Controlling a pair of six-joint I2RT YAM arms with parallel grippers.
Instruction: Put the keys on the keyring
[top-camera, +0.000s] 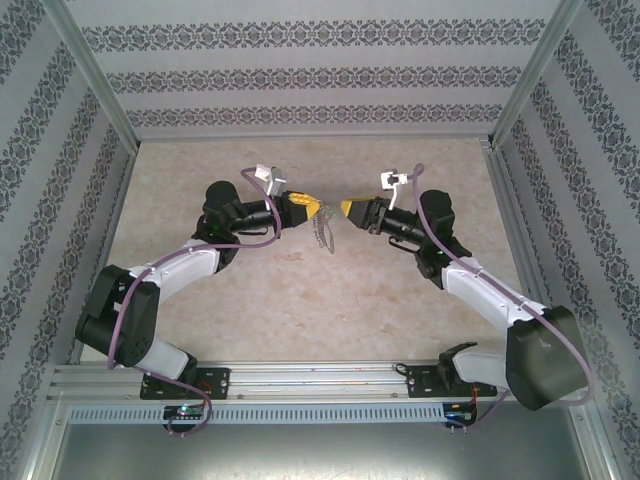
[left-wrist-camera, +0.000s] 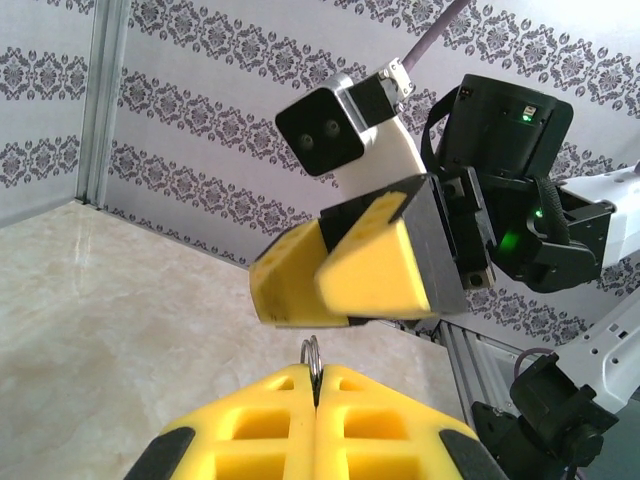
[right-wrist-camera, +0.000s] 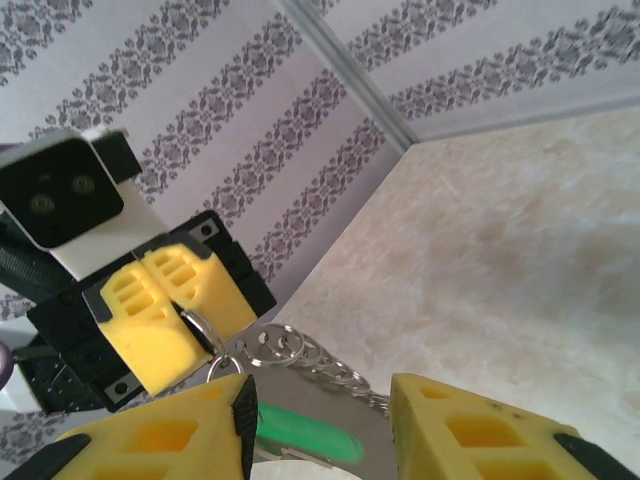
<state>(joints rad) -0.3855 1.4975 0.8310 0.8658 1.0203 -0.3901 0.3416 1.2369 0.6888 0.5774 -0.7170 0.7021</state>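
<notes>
The light, slippery keyring (right-wrist-camera: 297, 354) is clamped in the clenched left gripper (left-wrist-camera: 316, 384). The keys (right-wrist-camera: 285, 430), dangling by the released right gripper (right-wrist-camera: 318, 392), are judged best taken by the flat green tag (right-wrist-camera: 315, 438).

Two grippers (top-camera: 318, 208) (top-camera: 346, 208) — one keyring (right-wrist-camera: 205, 330), one key (right-wrist-camera: 300, 432)

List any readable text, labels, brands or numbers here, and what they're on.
None readable.
Green key tag: no print visible.
Keyring: any stamping too small to tell.
Right arm's wrist camera: no marking legible.
Wallpaper: ornament, not lettering.
</notes>
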